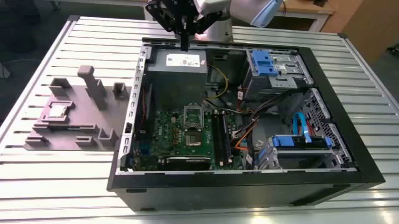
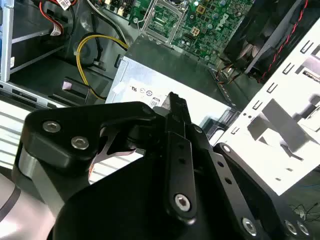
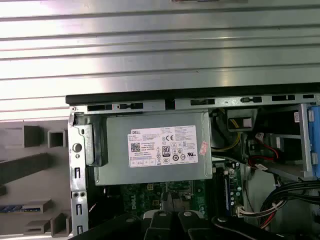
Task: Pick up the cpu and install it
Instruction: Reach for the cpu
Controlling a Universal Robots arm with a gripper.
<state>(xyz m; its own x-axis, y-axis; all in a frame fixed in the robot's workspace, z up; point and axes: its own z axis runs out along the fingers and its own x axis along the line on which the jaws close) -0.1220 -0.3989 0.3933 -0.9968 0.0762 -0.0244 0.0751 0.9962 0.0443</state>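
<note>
The cpu (image 1: 58, 110), a small silvery square chip, lies in a recess of the grey fixture (image 1: 74, 116) on the exterior view's left, outside the computer case. My gripper (image 1: 184, 45) hangs at the far edge of the open case, over the grey power supply (image 1: 181, 63), well away from the cpu. Its black fingers are shut together with nothing between them, as both wrist views show (image 2: 176, 102) (image 3: 169, 202). The green motherboard (image 1: 187, 135) lies inside the case, with a metal socket frame (image 1: 194, 116) near its middle.
The black case (image 1: 249, 186) stands open on a slatted metal table (image 1: 56, 186). Inside are blue drive brackets (image 1: 265, 63), yellow and orange cables (image 1: 218, 86), and black memory sticks (image 1: 219, 137). Upright grey posts (image 1: 93, 86) rise from the fixture.
</note>
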